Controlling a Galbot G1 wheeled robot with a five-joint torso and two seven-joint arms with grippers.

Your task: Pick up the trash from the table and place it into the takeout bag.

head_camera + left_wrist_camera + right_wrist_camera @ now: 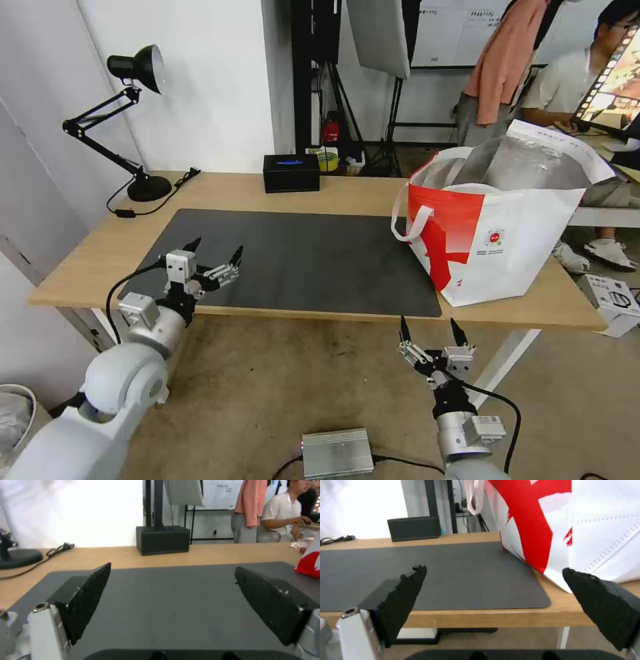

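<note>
The left gripper (215,257), at lower left of the head view, hovers over the near left corner of the mat (293,260) with its jaws spread wide and nothing between them; its own wrist view looks across bare mat between the two black pads (88,600). The right gripper (430,331), at lower centre-right of the head view, hangs in front of the table (87,267), below its near edge, likewise wide open and empty; from its wrist view the mat's near corner and the side of the bag (580,525) lie just ahead. The bag (507,233) stands upright at right of the head view, partly on the mat's right end, mouth open with foil lining showing; what lies inside cannot be seen. No tray, tissue, wrapped lump or bowl is visible on the tabletop. What remains there is a black box (291,172) at upper centre and a lamp (133,120) at upper left. Judged from this, the trash appears to be already bagged and the task looks finished or nearly so, with both arms free.
</note>
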